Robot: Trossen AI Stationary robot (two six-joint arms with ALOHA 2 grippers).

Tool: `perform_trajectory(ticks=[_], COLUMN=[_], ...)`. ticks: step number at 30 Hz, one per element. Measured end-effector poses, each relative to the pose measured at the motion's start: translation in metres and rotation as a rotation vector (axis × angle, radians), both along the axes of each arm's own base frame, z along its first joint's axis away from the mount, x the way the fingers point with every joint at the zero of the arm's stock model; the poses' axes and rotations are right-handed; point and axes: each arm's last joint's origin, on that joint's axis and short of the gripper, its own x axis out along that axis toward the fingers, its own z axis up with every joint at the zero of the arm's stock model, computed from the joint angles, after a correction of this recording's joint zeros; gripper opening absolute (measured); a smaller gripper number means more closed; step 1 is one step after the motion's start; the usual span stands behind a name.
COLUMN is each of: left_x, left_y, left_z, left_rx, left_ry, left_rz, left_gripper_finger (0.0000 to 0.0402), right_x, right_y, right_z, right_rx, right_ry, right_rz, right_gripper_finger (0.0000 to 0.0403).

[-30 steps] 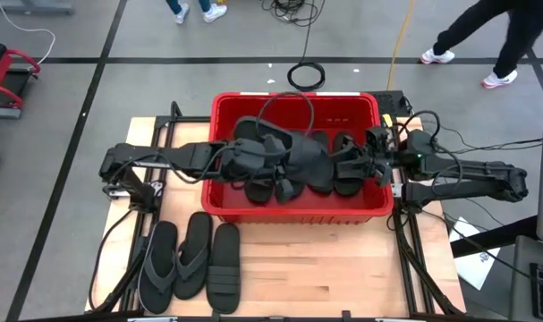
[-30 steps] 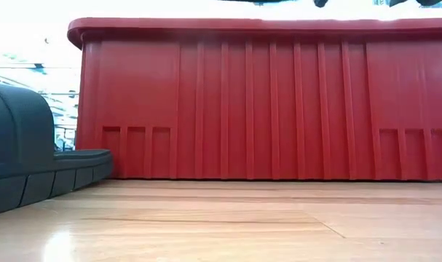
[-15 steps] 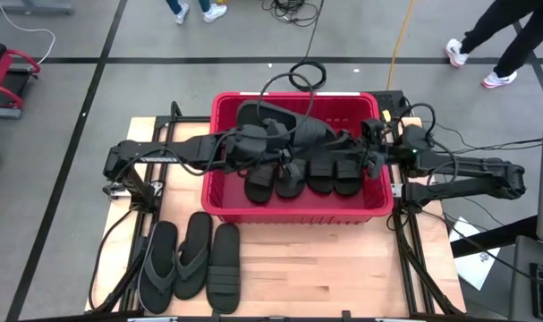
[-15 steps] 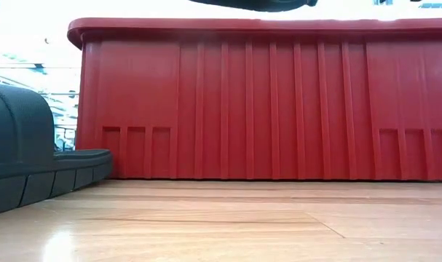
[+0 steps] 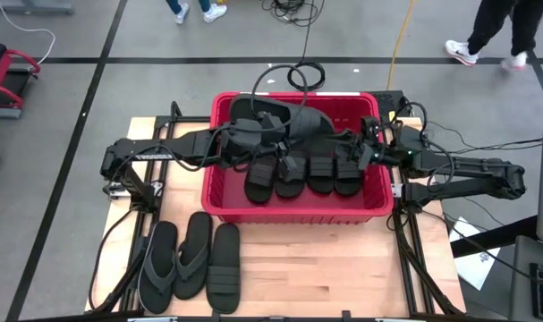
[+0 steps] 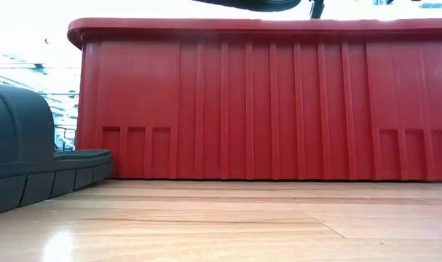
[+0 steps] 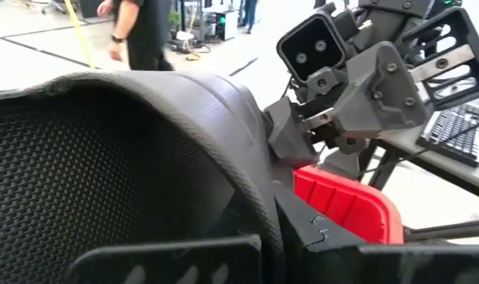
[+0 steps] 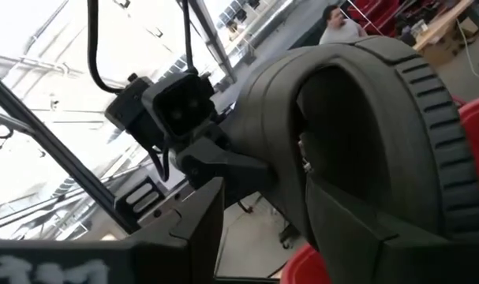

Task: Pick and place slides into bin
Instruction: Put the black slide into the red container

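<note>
One black slide (image 5: 302,123) hangs in the air over the far half of the red bin (image 5: 298,213), between my two grippers. My left gripper (image 5: 255,134) is shut on its strap, and my right gripper (image 5: 359,148) is on its right end. Its edge (image 6: 250,4) shows above the bin's rim in the low view. Several slides (image 5: 305,174) lie side by side on the bin's floor. Three more slides (image 5: 192,259) lie flat on the table's near left. My left gripper holds the slide by the side of its strap, coming at it nearly level from the left. The slide (image 7: 121,150) fills the left of the wrist view, and the strap's edge shows between the fingers. The slide is clear of the bin. My right gripper has the slide's right end between its fingers, coming from the table's right and slanting slightly up. One finger (image 8: 357,221) reaches in under the ribbed strap (image 8: 428,118). The other finger (image 8: 192,225) stands outside the strap.
The bin's near wall (image 6: 264,109) stands tall before the low camera, with one of the table's slides (image 6: 24,153) at its left. A cable coil (image 5: 307,73) lies on the floor behind the bin. A person (image 5: 499,27) walks beyond the table.
My left gripper has carried the slide toward the bin's far wall, and my right gripper has followed. It hung over the slides in the bin, and it now leaves them uncovered. Its edge has come into the low view above the rim. Both wrists have turned a little.
</note>
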Motion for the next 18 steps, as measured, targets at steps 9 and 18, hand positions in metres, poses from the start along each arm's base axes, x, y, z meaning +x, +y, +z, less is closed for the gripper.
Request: perform_trajectory(ticks=[9, 18], left_x=[0.0004, -0.0034], left_y=[-0.0049, -0.0033], left_z=[-0.0007, -0.0027], left_rx=[-0.047, -0.120], left_ry=[-0.002, 0.028], left_rz=[-0.071, -0.115], left_gripper_finger=[0.0000, 0.0000], right_x=[0.0021, -0.0002], right_y=[-0.0022, 0.0044], right_z=[-0.0019, 0.0032], right_rx=[-0.040, -0.415], right_ry=[0.017, 0.034], right_rz=[-0.037, -0.049], right_gripper_finger=[0.0173, 0.0177])
